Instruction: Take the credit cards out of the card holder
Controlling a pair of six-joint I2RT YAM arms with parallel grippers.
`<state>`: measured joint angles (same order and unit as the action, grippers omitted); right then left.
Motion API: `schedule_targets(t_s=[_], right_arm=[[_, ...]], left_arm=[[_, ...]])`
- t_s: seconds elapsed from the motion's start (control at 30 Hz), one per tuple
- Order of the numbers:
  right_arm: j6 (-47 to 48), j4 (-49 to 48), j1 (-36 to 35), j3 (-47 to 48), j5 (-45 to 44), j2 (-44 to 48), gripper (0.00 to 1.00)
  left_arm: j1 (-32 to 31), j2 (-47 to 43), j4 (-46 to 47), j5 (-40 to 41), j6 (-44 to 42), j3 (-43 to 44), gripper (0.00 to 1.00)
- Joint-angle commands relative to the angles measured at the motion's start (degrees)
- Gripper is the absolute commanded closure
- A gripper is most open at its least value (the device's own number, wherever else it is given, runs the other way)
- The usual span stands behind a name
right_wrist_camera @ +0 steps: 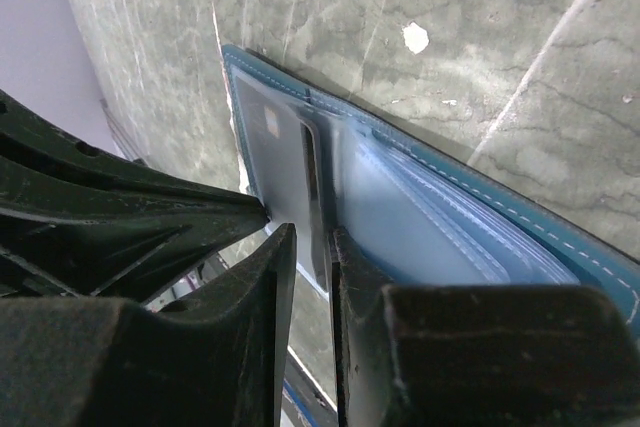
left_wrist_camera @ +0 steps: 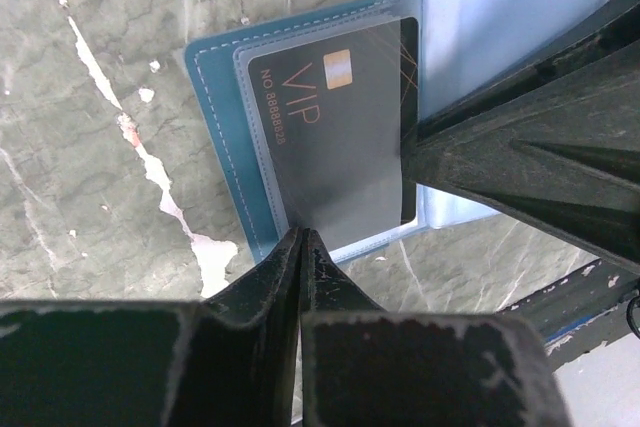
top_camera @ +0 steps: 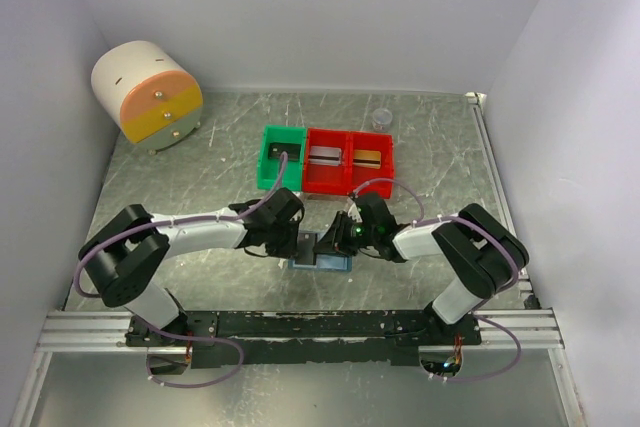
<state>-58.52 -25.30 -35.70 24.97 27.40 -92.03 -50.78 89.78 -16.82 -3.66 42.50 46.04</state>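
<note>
White and black arms, two of them, rise from the rail (top_camera: 300,325) at the bench's (top_camera: 200,187) near edge. Their elbows are thrown out to the sides and their forearms reach inward, meeting at the near middle.

One holder (left_wrist_camera: 215,117) lies open there, flat on the bench just beyond the rail. From above, both wrists crowd over it and hide most of it.

The dark card (left_wrist_camera: 340,137), marked VIP, sits in the holder's clear pocket. The left gripper (left_wrist_camera: 302,237) has its fingers pressed together, with the tips at the card's near edge. They seem to clasp nothing.

The right gripper (right_wrist_camera: 315,237) comes in from the other side, and one of its fingers touches the card's side edge. Its fingers stand a sliver apart with the pocket's edge in the slit. They do not bite yet.

Further out, three bins stand in a row, touching. The green bin (top_camera: 266,162) is on the left, with the left arm's cable looping in front of it. The middle red bin (top_camera: 326,183) holds the silver card (top_camera: 323,155). The right red bin (top_camera: 388,152) holds the gold card (top_camera: 367,158). That makes four cards in all, with a dark one in the green bin.

A small clear round thing (top_camera: 381,119) sits behind the bins, near the far edge. One cream drum (top_camera: 147,95) with an orange and yellow face stands in the far left corner.
</note>
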Motion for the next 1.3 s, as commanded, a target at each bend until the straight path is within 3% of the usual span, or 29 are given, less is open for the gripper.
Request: schedule_targets(t_s=[0.0, 0.17, 0.3, 0.43, 0.57, 0.7, 1.07, 1.27], right_arm=[[2.4, 8.9, 0.1, 0.3, -6.0, 0.9, 0.79], [3.9, 14.5, 0.0, 1.1, -11.2, 4.6, 0.75], [3.7, 8.7, 0.0, 0.3, -5.0, 1.7, 0.78], [1.4, 2.5, -0.2, -0.9, -1.1, -0.6, 0.88], [2.6, 4.5, 0.0, -0.1, -1.5, 0.2, 0.88], [2.3, 3.9, 0.4, -0.4, -1.1, 1.5, 1.00], [4.9, 9.7, 3.0, -0.7, -2.2, 7.4, 1.00], [6.6, 10.9, 3.4, -0.3, -1.3, 5.6, 1.00]], left_arm=[[-1.2, 1.8, -1.7, 0.7, -0.2, 1.1, 0.89], [-1.3, 2.4, -1.6, 0.9, 0.3, 1.1, 0.90], [-1.4, 3.2, -1.6, 1.0, 0.7, 1.5, 0.92], [-1.6, 3.4, -2.4, 1.3, 0.6, 2.1, 0.92], [-1.5, 3.4, -3.1, 1.7, 0.2, 2.5, 0.93], [-1.6, 3.2, -4.0, 2.2, 0.1, 3.0, 0.93], [-1.5, 2.1, -4.6, 3.5, -0.3, 3.4, 0.92], [-1.6, 0.0, -3.2, 3.1, 0.1, 4.2, 0.86]])
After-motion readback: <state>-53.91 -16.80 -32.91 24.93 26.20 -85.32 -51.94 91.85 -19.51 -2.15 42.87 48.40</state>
